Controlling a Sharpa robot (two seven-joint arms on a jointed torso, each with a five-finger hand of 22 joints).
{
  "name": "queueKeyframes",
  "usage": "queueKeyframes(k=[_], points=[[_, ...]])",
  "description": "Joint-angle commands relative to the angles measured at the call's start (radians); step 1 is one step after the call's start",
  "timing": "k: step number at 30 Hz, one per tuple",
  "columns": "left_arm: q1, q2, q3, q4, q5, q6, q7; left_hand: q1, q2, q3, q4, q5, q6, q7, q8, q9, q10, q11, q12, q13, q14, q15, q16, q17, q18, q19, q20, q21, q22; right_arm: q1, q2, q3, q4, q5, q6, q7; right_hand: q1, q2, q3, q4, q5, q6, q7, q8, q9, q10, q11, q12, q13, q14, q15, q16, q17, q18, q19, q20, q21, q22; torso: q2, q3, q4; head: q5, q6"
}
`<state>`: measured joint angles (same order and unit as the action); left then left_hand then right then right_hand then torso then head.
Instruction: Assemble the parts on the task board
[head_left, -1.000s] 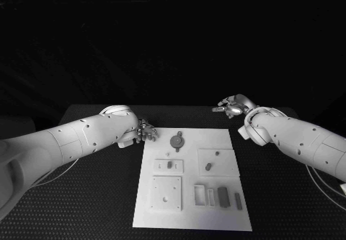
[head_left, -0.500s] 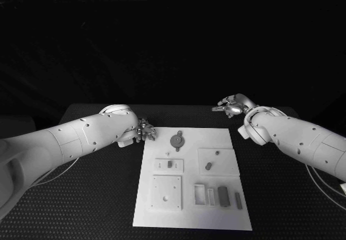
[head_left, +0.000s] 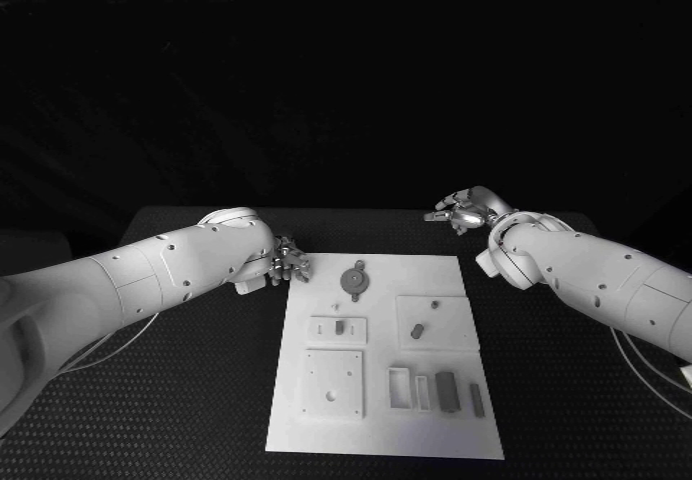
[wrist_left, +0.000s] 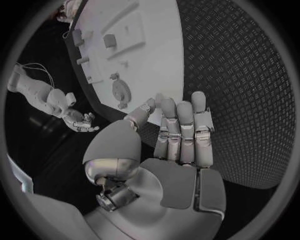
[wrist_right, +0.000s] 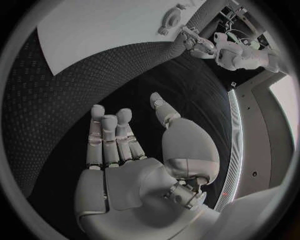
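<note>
Black textured table (head_left: 173, 400) carried the white task board (head_left: 378, 440) at its middle, small grey parts (head_left: 446, 386) lying beside its empty near trays. Left hand (head_left: 289, 263) hovered just beside the board's far left corner, fingers straight, holding nothing. Farther off, right hand (head_left: 466, 212) hung empty, fingers apart. A good start would be lowering squarely over one part before pinching

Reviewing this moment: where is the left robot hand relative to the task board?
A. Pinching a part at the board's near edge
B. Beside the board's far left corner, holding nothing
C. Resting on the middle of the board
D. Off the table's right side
B. The left robot hand sits over the black table just beside the far left corner of the task board, its fingers extended with nothing in them.
</note>
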<state>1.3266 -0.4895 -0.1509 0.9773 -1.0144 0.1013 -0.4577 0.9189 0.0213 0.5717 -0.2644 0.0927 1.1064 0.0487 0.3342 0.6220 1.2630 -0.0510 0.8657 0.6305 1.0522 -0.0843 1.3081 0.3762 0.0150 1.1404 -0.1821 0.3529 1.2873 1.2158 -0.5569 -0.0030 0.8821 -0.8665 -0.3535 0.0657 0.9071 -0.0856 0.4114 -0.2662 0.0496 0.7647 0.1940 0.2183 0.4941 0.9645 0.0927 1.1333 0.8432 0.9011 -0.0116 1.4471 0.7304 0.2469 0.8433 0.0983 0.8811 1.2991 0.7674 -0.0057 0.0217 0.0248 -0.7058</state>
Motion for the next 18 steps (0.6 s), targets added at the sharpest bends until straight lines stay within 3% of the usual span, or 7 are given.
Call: queueKeyframes(k=[1,5,9,16,18], points=[[-0.001,-0.008,0.001,0.007,0.052,-0.017,0.006,0.031,0.018,0.006,0.001,0.004,0.011,-0.004,0.025,0.026,0.024,-0.014,0.003,-0.001,0.011,0.001,0.007,0.001,0.002,0.01,0.001,0.004,0.003,-0.001,0.0,0.0,0.0,0.0,0.014,0.009,-0.005,0.002,0.004,0.0,0.0,0.006,0.003,0.005,-0.001,-0.155,-0.006,0.005,-0.001,0.002,-0.007,0.006,-0.001,0.015,-0.002,0.001,-0.001,0.001,0.0,0.0002,-0.0001,-0.002,-0.002],[-0.001,-0.029,0.001,0.031,0.117,-0.039,-0.007,0.033,0.019,0.006,0.001,0.004,0.017,-0.007,0.029,0.029,0.03,-0.017,0.005,-0.001,0.017,-0.001,0.01,0.001,0.003,0.015,0.0,0.006,0.006,-0.001,-0.001,0.0,0.0,0.0,0.014,0.01,-0.006,0.002,0.004,0.0,0.0,0.006,0.003,0.005,-0.001,-0.155,-0.006,0.005,-0.001,0.002,-0.007,0.006,-0.001,0.015,-0.002,0.001,-0.001,0.001,0.0,0.0004,0.0001,-0.001,-0.002],[-0.001,-0.069,0.001,0.094,0.167,-0.083,-0.021,0.033,0.02,0.006,0.0,0.003,0.02,-0.01,0.031,0.031,0.035,-0.019,0.006,-0.001,0.022,-0.002,0.011,0.001,0.004,0.02,-0.001,0.007,0.008,-0.002,-0.003,0.0,0.001,0.0,0.014,0.01,-0.006,0.002,0.004,0.0,0.0,0.006,0.003,0.005,-0.001,-0.155,-0.006,0.005,-0.001,0.002,-0.007,0.006,-0.002,0.015,-0.002,0.001,-0.001,0.001,0.0,0.0007,0.0009,-0.003,-0.005],[-0.001,-0.166,-0.003,0.257,0.198,-0.204,-0.057,0.031,0.017,0.004,0.0,0.003,0.024,-0.012,0.033,0.034,0.039,-0.021,0.007,-0.001,0.027,-0.004,0.013,0.001,0.004,0.024,-0.003,0.008,0.011,-0.002,-0.009,0.0,0.006,0.0,0.014,0.009,-0.007,0.002,0.004,0.0,0.0,0.006,0.003,0.006,-0.001,-0.155,-0.006,0.005,-0.002,0.002,-0.007,0.006,-0.002,0.015,-0.002,0.001,-0.001,0.001,-0.001,0.0025,0.001,-0.001,-0.009],[-0.001,-0.192,-0.014,0.305,0.198,-0.245,-0.062,0.033,0.015,0.005,-0.002,0.005,0.025,-0.012,0.034,0.035,0.041,-0.022,0.007,-0.001,0.029,-0.004,0.013,0.001,0.005,0.025,-0.003,0.008,0.012,-0.002,-0.011,0.0,0.006,0.0,0.013,0.009,-0.007,0.002,0.004,0.0,0.0,0.006,0.003,0.006,-0.001,-0.155,-0.006,0.005,-0.002,0.002,-0.007,0.006,-0.002,0.015,-0.002,0.001,-0.001,0.001,-0.001,0.0021,0.0016,-0.002,-0.01]])
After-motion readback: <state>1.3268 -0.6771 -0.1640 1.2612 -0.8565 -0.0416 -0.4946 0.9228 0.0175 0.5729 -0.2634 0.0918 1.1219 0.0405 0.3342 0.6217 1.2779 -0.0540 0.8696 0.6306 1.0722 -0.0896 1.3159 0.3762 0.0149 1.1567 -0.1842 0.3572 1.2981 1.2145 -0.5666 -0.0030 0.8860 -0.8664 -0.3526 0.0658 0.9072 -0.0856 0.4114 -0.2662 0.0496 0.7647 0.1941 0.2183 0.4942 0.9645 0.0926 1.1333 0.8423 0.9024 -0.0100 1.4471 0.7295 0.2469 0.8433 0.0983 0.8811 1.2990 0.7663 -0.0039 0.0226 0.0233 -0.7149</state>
